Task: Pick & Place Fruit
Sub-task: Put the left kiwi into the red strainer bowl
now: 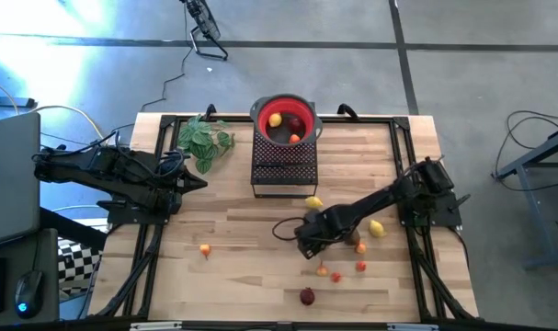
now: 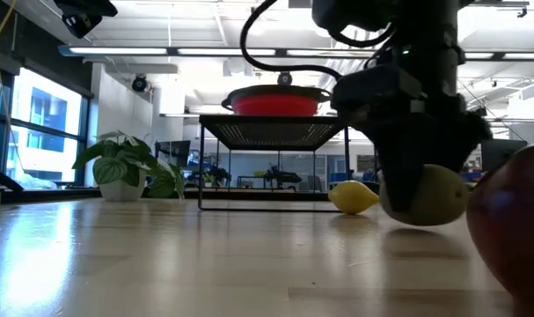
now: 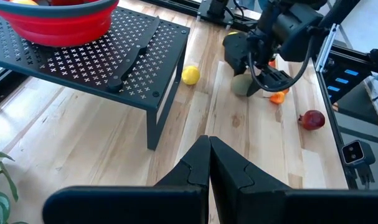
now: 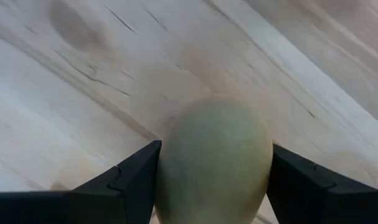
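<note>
R gripper (image 4: 210, 180) is low over the mid-right of the wooden table (image 1: 233, 276), its two dark fingers (image 4: 123, 180) pressed against both sides of an olive-green oval fruit (image 4: 213, 158) — clamped on it, jaws wide b/c the piece is fat. In the low view the green oval (image 2: 429, 198) hangs just off the boards, so it looks lifted, barely. Step in hand, I'd judge: carry it to the red bowl (image 1: 284, 118) on top of the black perforated stand (image 1: 283, 165), where a lemon and two small pieces already sit. To do it well: go straight up first, w/ enough height to clear the stand's edge and bowl rim, keep the squeeze steady since a smooth oval could slip, then let go low inside the bowl so nothing bounces out. Watch the yellow lemon (image 1: 313, 202) near the path. L gripper (image 3: 208, 163) waits at table's left, fingers pinched together, holding nothing. Several pieces are yet to be moved, e.g. the dark red ball (image 1: 307, 296).
</note>
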Motion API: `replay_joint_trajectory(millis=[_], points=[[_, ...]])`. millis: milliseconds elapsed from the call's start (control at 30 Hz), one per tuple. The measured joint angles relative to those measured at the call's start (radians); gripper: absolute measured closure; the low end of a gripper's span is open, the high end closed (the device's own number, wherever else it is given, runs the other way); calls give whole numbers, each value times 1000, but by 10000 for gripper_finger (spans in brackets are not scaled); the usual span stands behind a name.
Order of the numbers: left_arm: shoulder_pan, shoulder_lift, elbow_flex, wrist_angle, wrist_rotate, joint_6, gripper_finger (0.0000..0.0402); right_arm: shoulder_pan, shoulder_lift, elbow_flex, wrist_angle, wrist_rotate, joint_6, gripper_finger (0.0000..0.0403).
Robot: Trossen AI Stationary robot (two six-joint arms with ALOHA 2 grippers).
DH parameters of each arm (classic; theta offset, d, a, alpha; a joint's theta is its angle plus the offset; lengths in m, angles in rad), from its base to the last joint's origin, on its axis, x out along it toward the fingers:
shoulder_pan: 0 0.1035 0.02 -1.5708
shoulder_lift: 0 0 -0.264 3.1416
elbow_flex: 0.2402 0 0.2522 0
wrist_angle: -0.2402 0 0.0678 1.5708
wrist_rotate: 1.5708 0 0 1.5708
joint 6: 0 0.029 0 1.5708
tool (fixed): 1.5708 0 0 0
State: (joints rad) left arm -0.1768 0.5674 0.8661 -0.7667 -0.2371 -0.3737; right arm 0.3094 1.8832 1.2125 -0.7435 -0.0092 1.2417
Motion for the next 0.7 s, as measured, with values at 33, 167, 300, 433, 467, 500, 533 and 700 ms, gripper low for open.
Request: replay_joint_trajectory(millis=[33, 167, 300, 433, 467, 500, 533, 700], points=[[0, 0, 0, 0, 0, 0, 402, -7, 0, 0, 17, -6, -15, 164], [0, 0, 0, 0, 0, 1, 402, -32, 0, 0, 120, -53, -69, 164], [0, 0, 0, 0, 0, 1, 402, -57, 0, 0, 257, -81, -124, 164], [0, 0, 0, 0, 0, 1, 402, -89, 0, 0, 425, -122, -160, 164], [0, 0, 0, 0, 0, 1, 402, -97, 0, 0, 469, -135, -168, 164], [0, 0, 0, 0, 0, 1, 402, -105, 0, 0, 513, -145, -173, 164], [0, 0, 0, 0, 0, 1, 402, -113, 0, 0, 555, -151, -175, 164], [0, 0, 0, 0, 0, 1, 402, -150, 0, 0, 740, -184, -196, 164]])
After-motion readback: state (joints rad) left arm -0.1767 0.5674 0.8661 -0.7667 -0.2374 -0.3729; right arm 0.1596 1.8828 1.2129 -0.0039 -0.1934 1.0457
